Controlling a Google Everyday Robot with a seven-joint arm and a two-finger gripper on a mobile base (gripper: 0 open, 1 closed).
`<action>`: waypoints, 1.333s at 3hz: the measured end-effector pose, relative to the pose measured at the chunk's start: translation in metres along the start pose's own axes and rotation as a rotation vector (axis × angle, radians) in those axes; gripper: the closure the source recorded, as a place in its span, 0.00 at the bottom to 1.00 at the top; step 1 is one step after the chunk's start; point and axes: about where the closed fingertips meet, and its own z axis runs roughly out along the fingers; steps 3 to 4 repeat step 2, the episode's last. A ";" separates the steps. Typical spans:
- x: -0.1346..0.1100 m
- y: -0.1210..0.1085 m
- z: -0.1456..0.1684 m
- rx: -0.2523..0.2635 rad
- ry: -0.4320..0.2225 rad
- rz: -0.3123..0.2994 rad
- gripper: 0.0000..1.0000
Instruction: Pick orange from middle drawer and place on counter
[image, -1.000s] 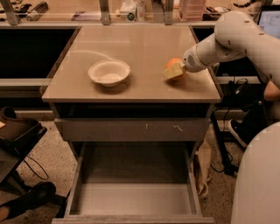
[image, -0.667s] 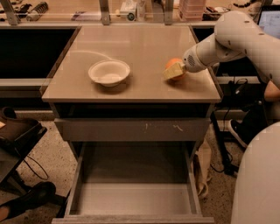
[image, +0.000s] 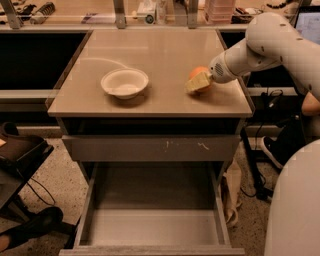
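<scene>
The orange (image: 199, 73) sits at the right side of the tan counter (image: 160, 50), low on its surface. My gripper (image: 197, 83) reaches in from the right on the white arm (image: 265, 42) and is wide open at the orange; a pale finger covers the orange's front. The middle drawer (image: 150, 226) is pulled open below, and its grey floor is bare.
A shallow white bowl (image: 124, 82) stands on the counter left of the orange. A grey drawer front with pale scratches (image: 150, 148) is closed above the open drawer. A cluttered bench (image: 150, 10) runs behind. Cables and a black stand (image: 260, 170) are on the floor at the right.
</scene>
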 end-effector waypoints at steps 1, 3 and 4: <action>0.000 0.000 0.000 0.000 0.000 0.000 0.00; 0.000 0.000 0.000 0.000 0.000 0.000 0.00; 0.000 0.000 0.000 0.000 0.000 0.000 0.00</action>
